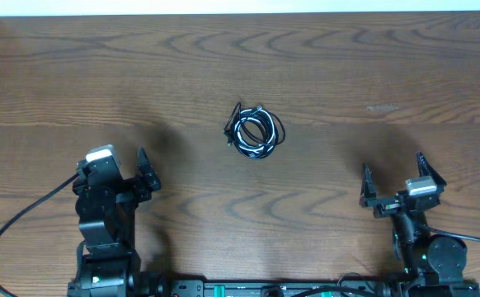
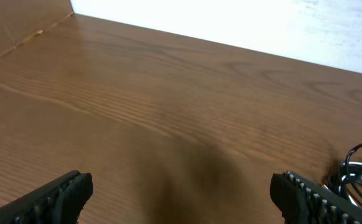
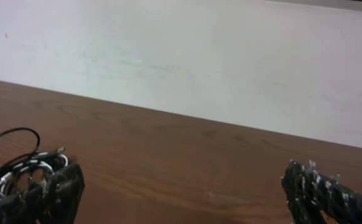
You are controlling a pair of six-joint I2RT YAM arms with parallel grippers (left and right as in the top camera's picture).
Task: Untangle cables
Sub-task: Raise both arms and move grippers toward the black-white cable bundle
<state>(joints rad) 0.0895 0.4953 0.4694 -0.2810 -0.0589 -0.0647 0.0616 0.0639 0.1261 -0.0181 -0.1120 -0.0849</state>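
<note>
The cables [image 1: 255, 132] lie as a small coiled tangle of black and whitish-silver cord on the wooden table [image 1: 347, 74], slightly above its middle. My left gripper [image 1: 112, 163] stands open at the lower left, well away from the tangle. At the lower right my right gripper [image 1: 394, 171] is open too, also apart from it. In the left wrist view the cables [image 2: 358, 171] show at the far right, beyond the open left gripper [image 2: 181, 185]. In the right wrist view the cables [image 3: 13, 174] sit at the far left, partly behind one finger of the open right gripper [image 3: 182, 178].
Thick black wires [image 1: 17, 223] run from the arm bases along the front edge. A white wall [image 3: 199, 56] rises behind the table's far edge. A cardboard-coloured panel [image 2: 19, 18] borders the far left corner.
</note>
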